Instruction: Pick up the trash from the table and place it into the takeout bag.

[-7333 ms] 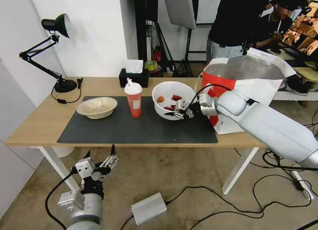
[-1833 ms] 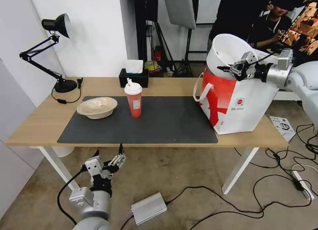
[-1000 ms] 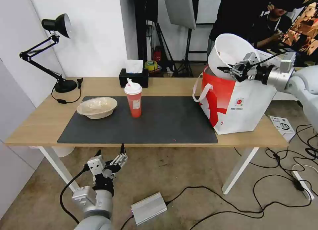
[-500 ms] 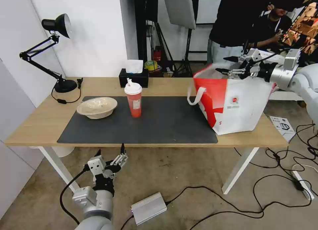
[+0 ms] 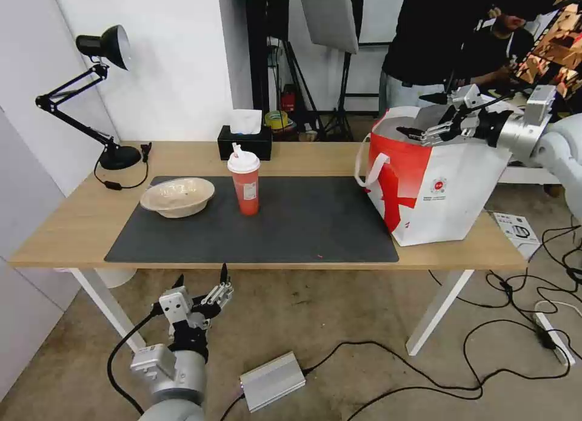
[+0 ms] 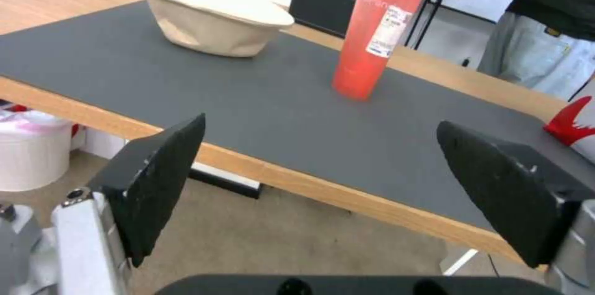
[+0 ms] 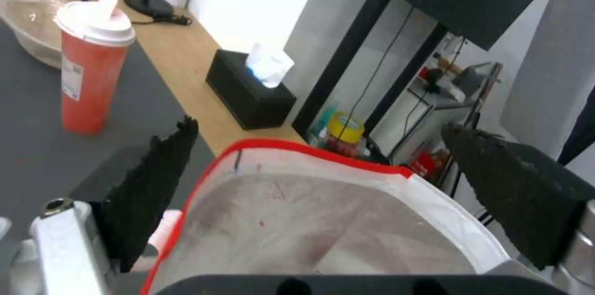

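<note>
Two pieces of trash are seen on the mat (image 5: 254,227) of the table (image 5: 73,227): the beige bowl (image 5: 177,196) toward the lamp (image 5: 100,93) end and the red cup (image 5: 244,181), upright with its white lid on, just beside the bowl but apart from it. The bag (image 5: 436,184) is stood at the other end of the table, partly on the mat's edge, its mouth open and its foil lining exposed, one white handle (image 5: 370,166) hung down its red side. The right gripper (image 5: 433,114) is held over the bag's open mouth, its fingers spread wide apart and nothing gripped between them; from the right wrist view the bag's red rim (image 7: 310,151) and grey lining are seen directly between the two dark fingers (image 7: 155,183). The white bowl cannot be made out inside the bag. A black tissue box (image 5: 245,141) is placed behind the cup near the table's back edge. The left gripper (image 5: 200,287) is parked in front of the table, a little above the height of its top, fingers apart and empty; in the left wrist view the cup (image 6: 378,30) and beige bowl (image 6: 211,16) are seen beyond it across the mat.
</note>
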